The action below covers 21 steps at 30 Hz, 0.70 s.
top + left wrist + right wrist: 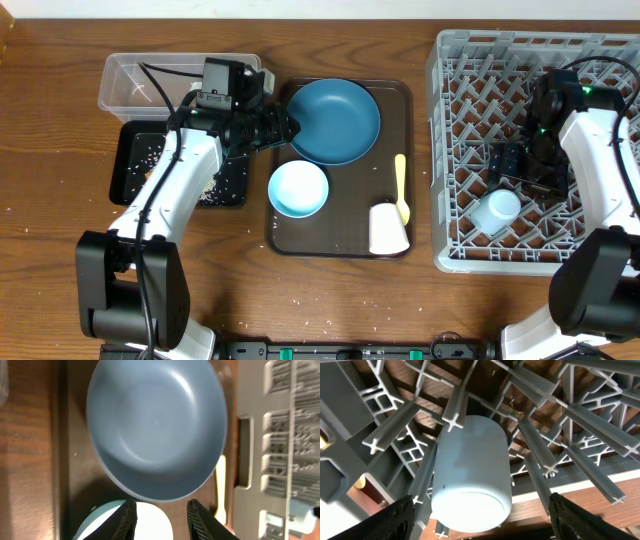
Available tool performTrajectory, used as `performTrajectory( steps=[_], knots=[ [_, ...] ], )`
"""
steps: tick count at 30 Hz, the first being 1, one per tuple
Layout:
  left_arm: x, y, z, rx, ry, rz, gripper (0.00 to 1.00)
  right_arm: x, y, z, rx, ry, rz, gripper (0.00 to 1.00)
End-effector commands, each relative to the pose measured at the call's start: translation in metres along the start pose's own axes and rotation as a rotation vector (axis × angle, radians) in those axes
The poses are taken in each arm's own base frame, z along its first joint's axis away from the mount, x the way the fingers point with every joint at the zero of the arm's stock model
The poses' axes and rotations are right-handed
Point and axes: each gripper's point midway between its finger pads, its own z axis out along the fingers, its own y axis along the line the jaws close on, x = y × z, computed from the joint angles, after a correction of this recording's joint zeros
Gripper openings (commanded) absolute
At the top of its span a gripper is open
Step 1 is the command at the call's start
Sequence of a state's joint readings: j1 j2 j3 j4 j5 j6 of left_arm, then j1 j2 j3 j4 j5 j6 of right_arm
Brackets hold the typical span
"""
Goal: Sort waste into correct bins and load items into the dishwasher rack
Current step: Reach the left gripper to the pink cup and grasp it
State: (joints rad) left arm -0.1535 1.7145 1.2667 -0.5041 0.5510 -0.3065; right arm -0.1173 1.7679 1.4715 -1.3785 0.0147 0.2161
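Currently, right end effector (480,505) spread wide, clear of light blue cup (470,470) inside dishwasher rack (440,150); left end effector (160,507) parted, empty, at dark blue plate (155,425) left of rack.

A dark blue plate (156,430) fills most of the frame, resting on a brown tray (75,485). Below its near rim the left gripper (160,521) shows two dark fingers (127,521) standing apart, with nothing clamped between them. A light blue bowl (102,521) lies under the fingers. A yellow spoon (220,485) lies just beside the plate's right edge, the grey rack (280,460) beyond it, and wooden table (25,460) at the left
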Motion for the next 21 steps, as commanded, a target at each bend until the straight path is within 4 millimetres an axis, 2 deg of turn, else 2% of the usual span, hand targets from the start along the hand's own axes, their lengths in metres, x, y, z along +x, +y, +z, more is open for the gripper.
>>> performTrajectory(
  steps=[1, 6, 10, 16, 21],
  knots=[
    [-0.008, -0.003, -0.019, -0.071, -0.044, 0.086, 0.36, -0.01, 0.01, -0.033, -0.055, -0.106, -0.035, 0.87],
    [0.013, -0.018, -0.041, -0.187, -0.029, 0.206, 0.36, -0.02, 0.027, -0.081, -0.166, -0.257, -0.104, 0.92],
    [0.047, -0.036, -0.037, -0.26, 0.042, 0.312, 0.36, -0.025, 0.031, -0.105, -0.202, -0.355, -0.122, 0.92],
    [0.118, -0.066, -0.01, -0.328, 0.21, 0.577, 0.44, -0.027, 0.031, -0.108, -0.204, -0.375, -0.123, 0.91],
    [0.168, -0.083, 0.0, -0.355, 0.285, 0.735, 0.46, -0.026, 0.031, -0.108, -0.203, -0.374, -0.128, 0.9]
  ],
)
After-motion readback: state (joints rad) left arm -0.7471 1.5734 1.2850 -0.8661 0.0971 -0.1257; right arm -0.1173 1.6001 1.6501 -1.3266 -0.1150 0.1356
